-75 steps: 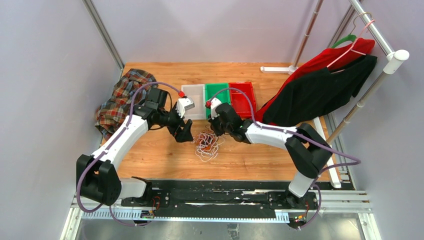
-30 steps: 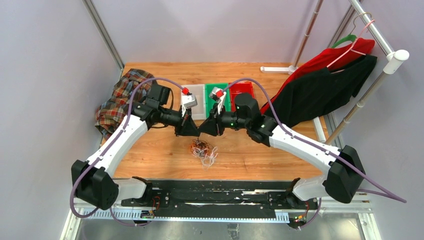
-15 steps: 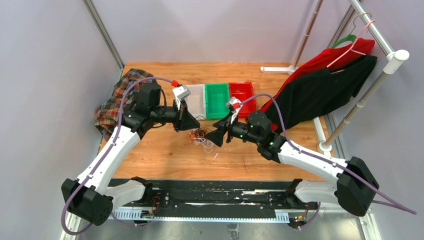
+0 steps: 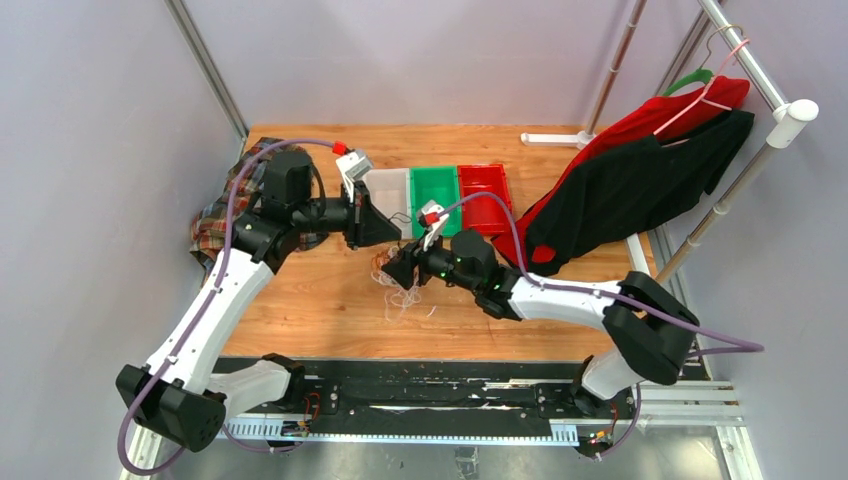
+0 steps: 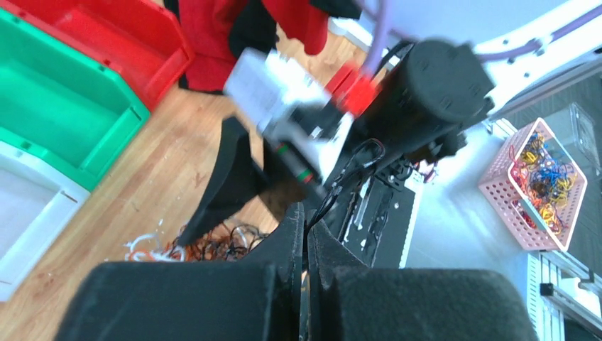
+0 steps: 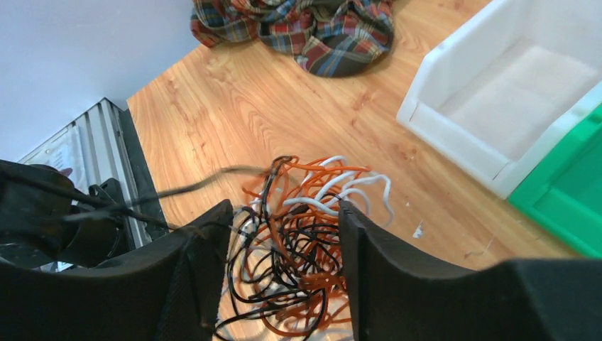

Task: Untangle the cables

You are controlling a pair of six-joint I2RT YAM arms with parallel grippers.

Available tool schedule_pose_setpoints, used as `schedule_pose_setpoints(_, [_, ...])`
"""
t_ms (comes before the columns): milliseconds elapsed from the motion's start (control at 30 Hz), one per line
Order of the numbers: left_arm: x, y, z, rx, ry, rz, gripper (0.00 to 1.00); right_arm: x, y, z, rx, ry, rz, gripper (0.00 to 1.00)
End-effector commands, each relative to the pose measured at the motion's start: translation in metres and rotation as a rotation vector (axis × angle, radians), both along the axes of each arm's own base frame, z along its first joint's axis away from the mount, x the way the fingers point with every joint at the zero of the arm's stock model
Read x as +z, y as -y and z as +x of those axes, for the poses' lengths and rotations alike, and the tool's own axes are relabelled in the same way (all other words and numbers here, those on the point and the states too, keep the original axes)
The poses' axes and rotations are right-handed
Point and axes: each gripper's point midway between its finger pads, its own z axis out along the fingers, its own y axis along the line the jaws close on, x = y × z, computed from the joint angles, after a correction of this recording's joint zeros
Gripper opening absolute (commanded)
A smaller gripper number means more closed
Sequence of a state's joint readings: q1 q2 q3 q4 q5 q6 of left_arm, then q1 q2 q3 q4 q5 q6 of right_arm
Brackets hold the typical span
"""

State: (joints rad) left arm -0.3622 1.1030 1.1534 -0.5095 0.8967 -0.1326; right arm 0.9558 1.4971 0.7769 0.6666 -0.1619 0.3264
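The cables (image 4: 405, 298) lie as a small tangled heap of white, orange-brown and black strands on the wooden table. My left gripper (image 4: 393, 234) hovers just behind the heap. In the left wrist view it (image 5: 307, 214) is shut on a thin black cable strand (image 5: 334, 190) that runs up out of the fingertips. My right gripper (image 4: 392, 275) reaches above the heap from the right. In the right wrist view it (image 6: 280, 231) stands open with the cables (image 6: 305, 213) between its fingers (image 6: 202, 249). A curving black strand (image 6: 192, 187) leads off to the left.
A white bin (image 4: 392, 195), a green bin (image 4: 435, 195) and a red bin (image 4: 485, 190) stand in a row behind the heap. A plaid cloth (image 4: 240, 200) lies at the back left. Red and black garments (image 4: 640, 170) hang at the right. A pink basket (image 5: 543, 181) of cables sits off the table.
The two grippers, tip to tip above the heap a second ago, have parted. The left one rose with its strand. The right one opened and rose above the heap.
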Motion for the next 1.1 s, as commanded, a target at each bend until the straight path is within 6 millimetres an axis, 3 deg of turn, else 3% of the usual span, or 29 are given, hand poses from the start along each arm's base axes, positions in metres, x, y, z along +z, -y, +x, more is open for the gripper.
schedule_pose_setpoints(0, [0.044, 0.002, -0.006, -0.017, 0.080, -0.062, 0.01, -0.009, -0.013, 0.004, -0.056, 0.008, 0.001, 0.53])
schedule_pose_setpoints(133, [0.068, 0.001, -0.010, -0.021, 0.115, -0.081, 0.01, -0.043, -0.003, 0.010, -0.139, -0.037, -0.037, 0.47])
schedule_pose_setpoints(333, [0.121, -0.008, -0.016, 0.009, 0.244, -0.077, 0.01, -0.073, 0.017, 0.012, -0.220, -0.069, -0.057, 0.45])
schedule_pose_setpoints(600, [0.228, -0.037, -0.017, 0.200, 0.550, -0.087, 0.00, -0.111, 0.033, 0.006, -0.261, -0.139, -0.077, 0.43])
schedule_pose_setpoints(700, [0.267, -0.059, -0.014, 0.347, 0.684, -0.097, 0.00, -0.120, 0.040, 0.003, -0.282, -0.160, -0.076, 0.44])
schedule_pose_setpoints(800, [0.308, -0.093, -0.010, 0.562, 0.832, -0.124, 0.00, -0.128, 0.049, 0.001, -0.307, -0.174, -0.084, 0.44])
schedule_pose_setpoints(967, [0.380, -0.139, -0.029, 0.799, 1.065, -0.215, 0.00, -0.138, 0.059, -0.001, -0.332, -0.188, -0.098, 0.48])
schedule_pose_setpoints(1067, [0.421, -0.157, -0.047, 0.875, 1.156, -0.280, 0.00, -0.139, 0.062, -0.003, -0.336, -0.188, -0.095, 0.51])
